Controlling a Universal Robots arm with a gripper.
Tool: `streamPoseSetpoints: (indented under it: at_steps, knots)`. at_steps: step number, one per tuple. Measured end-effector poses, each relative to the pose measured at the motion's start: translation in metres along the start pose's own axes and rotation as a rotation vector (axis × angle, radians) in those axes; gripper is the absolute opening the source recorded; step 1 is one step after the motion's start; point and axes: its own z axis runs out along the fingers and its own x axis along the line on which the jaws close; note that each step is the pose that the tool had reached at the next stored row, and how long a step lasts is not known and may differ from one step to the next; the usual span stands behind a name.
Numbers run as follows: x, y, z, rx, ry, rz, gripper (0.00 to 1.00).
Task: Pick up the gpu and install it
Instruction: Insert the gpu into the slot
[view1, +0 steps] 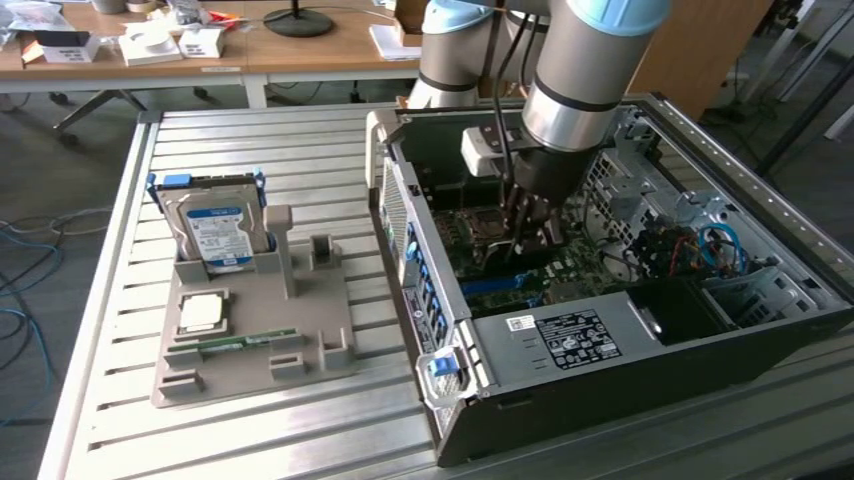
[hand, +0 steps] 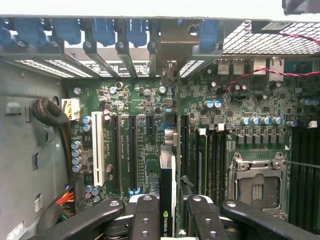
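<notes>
Thin dark circuit card (gpu) (hand: 167, 190), pinched edge-on by black two-fingered gripper (hand: 170, 212) inside open black-and-grey computer case (view1: 601, 420).
Jaws clamp the card's two flat faces. The card stands upright above the green motherboard (hand: 145, 150), long black expansion slots (hand: 132, 150) lying free just beside it, silver processor socket (hand: 257, 187) well apart. On the slatted metal table (view1: 134, 200), a grey moulded holder (view1: 254, 370) carries a silver blue-labelled hard drive (view1: 214, 230), square chip (view1: 200, 312) and slim green memory stick (view1: 240, 342).

Thin dark gpu card (hand: 167, 185) standing edge-on inside open black computer case (view1: 601, 420), grey plastic tray (view1: 227, 375) lying beside it, exterior view's left.
</notes>
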Motion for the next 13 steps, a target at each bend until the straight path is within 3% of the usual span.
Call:
streamPoseSetpoints:
  at_steps: [13]
  knots:
    - [0.0002,0.0001,0.0044,0.0002,-0.0001,0.004,0.26]
